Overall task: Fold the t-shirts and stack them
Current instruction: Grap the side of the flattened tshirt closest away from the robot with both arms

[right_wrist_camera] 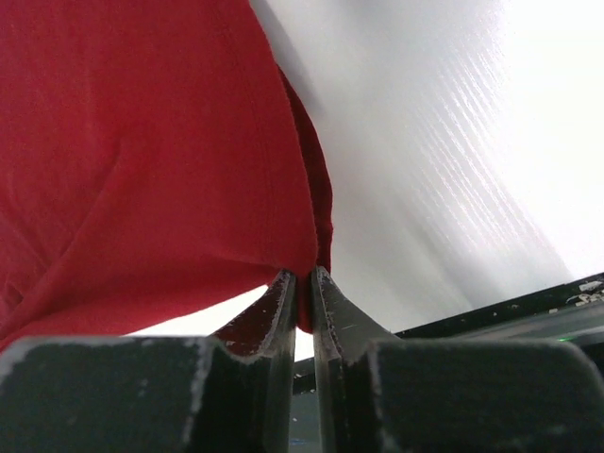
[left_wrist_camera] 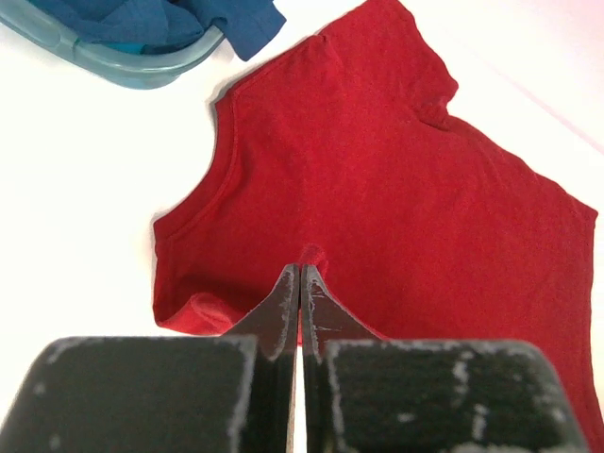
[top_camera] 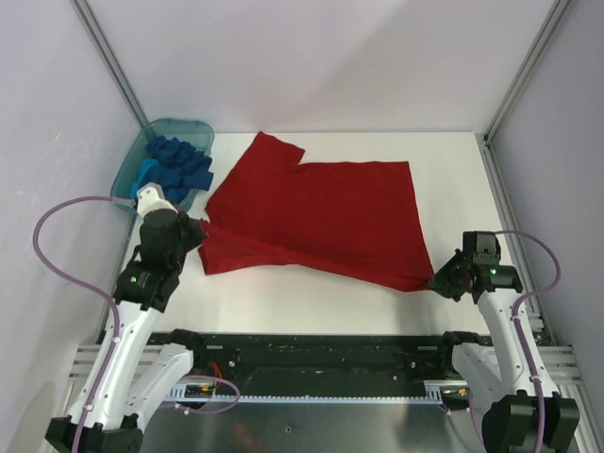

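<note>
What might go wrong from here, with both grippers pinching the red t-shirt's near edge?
The right gripper holds only a thin corner of the red t-shirt, so it may slip free. The left gripper sits close to the teal tub and could knock it.

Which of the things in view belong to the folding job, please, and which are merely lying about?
Job: red shirt, pinched by left claw and right claw; blue shirts.
Lying about: tub holding the blue shirts.
</note>
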Robot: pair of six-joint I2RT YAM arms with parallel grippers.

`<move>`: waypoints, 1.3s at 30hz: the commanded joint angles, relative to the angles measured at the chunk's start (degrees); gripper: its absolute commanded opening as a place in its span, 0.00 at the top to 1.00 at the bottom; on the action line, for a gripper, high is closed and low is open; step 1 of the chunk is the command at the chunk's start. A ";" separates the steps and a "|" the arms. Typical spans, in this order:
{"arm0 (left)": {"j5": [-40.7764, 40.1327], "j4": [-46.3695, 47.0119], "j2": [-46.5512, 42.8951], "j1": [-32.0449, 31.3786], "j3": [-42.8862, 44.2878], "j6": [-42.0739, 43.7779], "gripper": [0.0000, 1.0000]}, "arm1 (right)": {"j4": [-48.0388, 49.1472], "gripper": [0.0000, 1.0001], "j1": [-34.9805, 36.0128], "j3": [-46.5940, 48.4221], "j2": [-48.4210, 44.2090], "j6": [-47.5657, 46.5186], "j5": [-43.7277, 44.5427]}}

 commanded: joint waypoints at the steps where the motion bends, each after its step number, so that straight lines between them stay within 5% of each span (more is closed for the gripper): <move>1: -1.06 -0.80 0.99 0.42 -0.69 -1.32 1.00 | 2.99 0.85 -0.11 0.80 1.92 -1.70 -1.69; 8: -5.77 1.12 17.86 0.43 9.43 0.72 1.00 | 17.58 0.91 0.01 2.34 17.99 -1.65 -2.22; 15: -6.40 2.35 25.62 0.47 13.98 3.46 1.00 | 20.32 0.75 -0.35 5.20 27.15 -4.40 -1.22; 21: -4.58 3.10 21.74 0.52 10.18 3.20 1.00 | 16.06 0.85 -0.58 5.17 20.57 -5.27 0.18; 31: 0.88 0.48 1.15 0.52 -3.81 -2.07 1.00 | 5.93 0.97 -0.67 2.16 6.94 -1.59 1.35; 39: 1.81 -0.55 -1.42 0.52 -6.79 -4.38 1.00 | 10.53 0.65 1.36 -0.26 8.53 -0.72 2.36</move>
